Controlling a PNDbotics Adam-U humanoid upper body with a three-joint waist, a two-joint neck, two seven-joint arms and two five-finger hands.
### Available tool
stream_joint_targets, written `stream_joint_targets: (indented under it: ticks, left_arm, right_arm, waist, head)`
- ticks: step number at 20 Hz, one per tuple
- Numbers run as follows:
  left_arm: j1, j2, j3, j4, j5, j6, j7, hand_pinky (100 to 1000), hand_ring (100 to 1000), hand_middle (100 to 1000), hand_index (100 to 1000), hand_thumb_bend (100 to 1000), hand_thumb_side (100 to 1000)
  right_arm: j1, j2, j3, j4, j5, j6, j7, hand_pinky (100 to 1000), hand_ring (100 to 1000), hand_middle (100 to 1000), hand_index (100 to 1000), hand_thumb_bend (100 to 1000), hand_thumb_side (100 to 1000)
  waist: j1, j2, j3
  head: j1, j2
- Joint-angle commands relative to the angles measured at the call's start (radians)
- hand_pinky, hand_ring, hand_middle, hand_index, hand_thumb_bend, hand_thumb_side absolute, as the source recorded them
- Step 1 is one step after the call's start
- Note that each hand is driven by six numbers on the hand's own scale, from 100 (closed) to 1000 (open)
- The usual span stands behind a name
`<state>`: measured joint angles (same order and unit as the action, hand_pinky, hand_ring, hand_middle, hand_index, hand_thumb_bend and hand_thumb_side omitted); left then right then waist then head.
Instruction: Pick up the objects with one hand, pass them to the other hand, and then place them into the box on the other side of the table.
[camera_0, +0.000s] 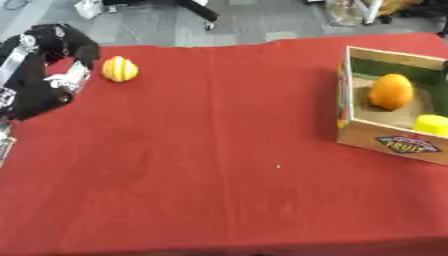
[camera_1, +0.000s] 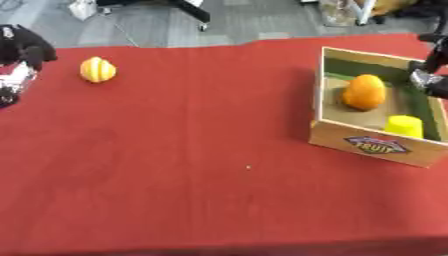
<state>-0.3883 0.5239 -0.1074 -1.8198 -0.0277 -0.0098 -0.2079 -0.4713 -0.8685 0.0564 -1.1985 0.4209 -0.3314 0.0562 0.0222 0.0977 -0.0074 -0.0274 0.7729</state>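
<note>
At the far-left edge of the worktop (camera_0: 219, 165), the left hand (camera_0: 52, 70) is hovering w/ its fingers (camera_0: 72, 80) pointing sideways, gripping nothing; a yellow striped fruit (camera_0: 120, 69) is sitting just beside them on the cloth, apart from the hand. Black shell w/ silver parts is showing on the hand, and the forearm is running down toward the view's left edge, the hand roughly level and pointing sideways.

Over on the right, seen only in the right eye view, the right hand (camera_1: 430, 75) is showing as a dark shape w/ a pale patch at the far-right rim of the box (camera_1: 367, 142); most of it is cut off by the frame, so can't tell whether its fingers are spread or closed, nor whether it's touching the box wall.

Box itself is standing on the right side of the worktop, cardboard w/ a green inner wall and a printed label on the front face. Inside it an orange fruit (camera_1: 364, 92) is lying toward the back-centre, and a yellow rounded object (camera_1: 404, 125) is sitting nearer the front-right corner, the two near each other but apart.

Red cloth is covering the whole worktop, w/ a tiny pale speck (camera_0: 278, 166) lying near the middle. Beyond the far edge, grey floor (camera_0: 262, 20) is showing, along w/ dark furniture legs and some pale clutter, too blurred to make out.
</note>
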Motion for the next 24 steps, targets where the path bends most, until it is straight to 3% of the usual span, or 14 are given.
stream_joint_targets:
  ticks: [1,8,14,19,22,24]
  left_arm:
    - [-0.009,0.019,0.02,-0.004,-0.006,-0.001,-0.001,732,639,589,657,100,463]
    - [-0.042,0.071,0.043,0.029,-0.078,0.006,0.019,734,644,599,668,100,369]
    - [-0.147,0.166,0.034,0.128,-0.271,0.022,0.011,745,668,638,710,100,237]
    - [-0.311,0.19,-0.029,0.339,-0.45,0.022,-0.075,770,709,695,769,114,250]
    - [-0.436,0.156,-0.065,0.535,-0.605,0.01,-0.152,787,735,736,810,280,322]
    - [-0.512,0.114,-0.065,0.681,-0.729,0.006,-0.188,788,739,746,821,336,387]
  right_arm:
    - [0.011,-0.052,-0.039,-0.071,-0.057,0.002,-0.041,727,584,513,1000,100,621]
    - [0.166,-0.039,-0.121,-0.422,-0.328,0.062,-0.094,723,585,510,1000,100,349]
    - [0.305,0.103,-0.15,-0.759,-0.459,0.111,-0.031,718,574,499,1000,100,375]
    - [0.332,0.218,-0.124,-0.8,-0.466,0.033,0.08,721,572,497,1000,100,382]
    - [0.332,0.27,-0.101,-0.801,-0.47,-0.004,0.14,721,567,493,1000,100,385]
    - [0.327,0.3,-0.089,-0.801,-0.481,-0.015,0.167,721,565,490,1000,100,431]
  waist:
    - [0.001,-0.007,-0.004]
    - [0.001,-0.007,-0.018]
    - [0.003,-0.008,-0.038]
    - [0.002,-0.012,-0.059]
    - [-0.006,-0.012,-0.075]
    - [-0.015,-0.006,-0.087]
  head:
    - [0.004,-0.003]
    - [0.026,-0.003]
    - [0.058,-0.003]
    - [0.084,-0.003]
    - [0.099,-0.003]
    - [0.112,-0.003]
